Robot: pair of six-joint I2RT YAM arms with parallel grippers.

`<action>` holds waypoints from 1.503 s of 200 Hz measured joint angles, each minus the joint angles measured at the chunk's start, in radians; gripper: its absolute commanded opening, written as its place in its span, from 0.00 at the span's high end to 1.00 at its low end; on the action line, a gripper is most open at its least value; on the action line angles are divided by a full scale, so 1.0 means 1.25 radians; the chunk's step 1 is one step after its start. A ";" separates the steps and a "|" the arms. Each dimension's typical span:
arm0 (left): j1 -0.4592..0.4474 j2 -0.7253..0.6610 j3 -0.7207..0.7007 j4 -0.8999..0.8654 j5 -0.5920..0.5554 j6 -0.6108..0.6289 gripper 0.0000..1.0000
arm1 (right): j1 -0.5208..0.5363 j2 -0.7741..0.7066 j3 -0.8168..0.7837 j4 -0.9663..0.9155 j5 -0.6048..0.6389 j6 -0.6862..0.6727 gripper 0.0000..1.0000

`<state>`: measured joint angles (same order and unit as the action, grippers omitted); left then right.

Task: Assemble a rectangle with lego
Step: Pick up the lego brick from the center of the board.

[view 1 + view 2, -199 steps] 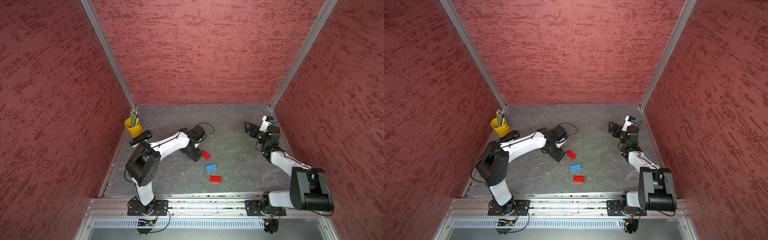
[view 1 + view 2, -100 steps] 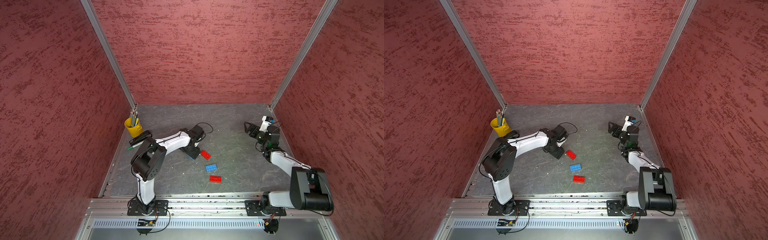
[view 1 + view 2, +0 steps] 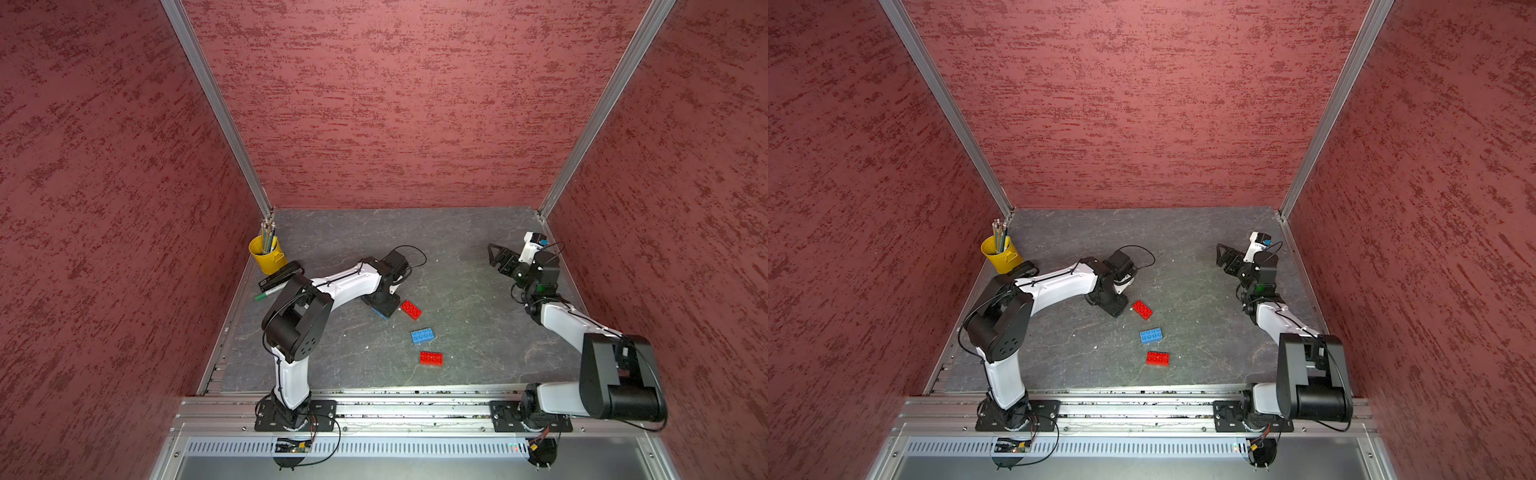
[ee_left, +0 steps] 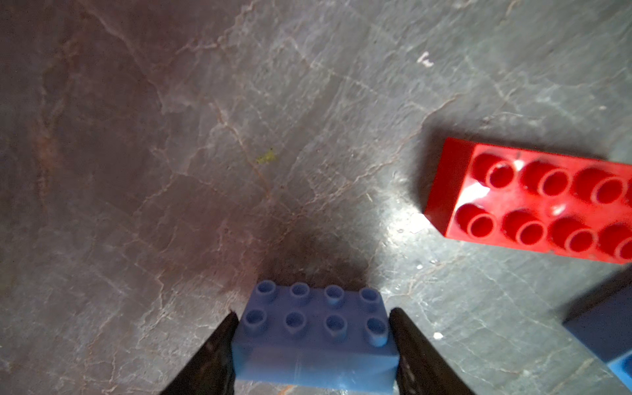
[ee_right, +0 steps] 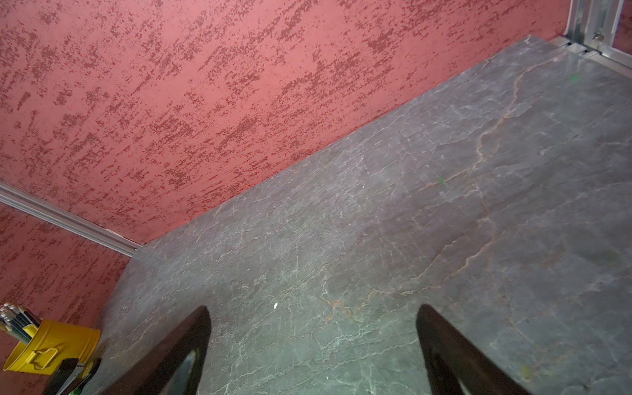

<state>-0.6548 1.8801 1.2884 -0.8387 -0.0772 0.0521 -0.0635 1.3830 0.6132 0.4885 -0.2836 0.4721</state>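
Closed since before, left gripper clamps blue brick (right gripper gapes wide).

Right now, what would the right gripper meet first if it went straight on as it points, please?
Likely only the table: nothing lies ahead of the open right gripper, though depth is unclear.
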 measured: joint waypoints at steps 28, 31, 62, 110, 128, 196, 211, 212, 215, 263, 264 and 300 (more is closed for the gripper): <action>-0.001 0.000 0.000 -0.003 -0.003 -0.006 0.30 | 0.000 0.001 0.000 0.000 0.000 0.000 0.07; -0.001 0.000 0.000 -0.003 -0.003 -0.008 0.31 | 0.000 0.001 0.000 0.000 0.000 0.000 0.07; -0.002 0.000 0.000 -0.011 -0.008 -0.012 0.30 | 0.000 0.002 0.000 0.000 0.000 0.000 0.07; -0.006 0.000 -0.009 -0.014 -0.012 -0.018 0.24 | 0.000 0.002 0.000 0.000 0.000 0.000 0.07; -0.007 0.000 -0.018 -0.015 -0.014 -0.024 0.19 | 0.000 0.002 0.000 0.000 -0.001 0.000 0.07; -0.010 -0.015 -0.039 -0.010 -0.024 -0.037 0.27 | 0.000 0.002 0.000 0.001 -0.001 0.000 0.07; -0.010 -0.015 -0.045 -0.007 -0.026 -0.039 0.32 | 0.000 0.002 0.000 0.001 -0.001 0.000 0.07; -0.010 -0.015 -0.046 -0.007 -0.027 -0.039 0.32 | 0.000 0.002 0.000 0.001 -0.001 0.000 0.07; -0.011 -0.016 -0.047 -0.007 -0.027 -0.039 0.33 | 0.000 0.002 0.000 0.001 -0.001 0.000 0.07; -0.014 -0.019 -0.048 0.004 -0.042 -0.050 0.38 | 0.000 0.002 0.000 0.005 -0.002 0.002 0.07; -0.014 -0.019 -0.048 0.005 -0.043 -0.050 0.38 | 0.000 0.002 0.000 0.005 -0.002 0.003 0.07; -0.013 -0.046 -0.045 0.057 -0.095 -0.053 0.39 | 0.000 0.002 0.000 0.014 -0.009 0.010 0.07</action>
<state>-0.6712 1.8229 1.2327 -0.7677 -0.1955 -0.0147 -0.0635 1.3861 0.6132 0.5056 -0.2955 0.4843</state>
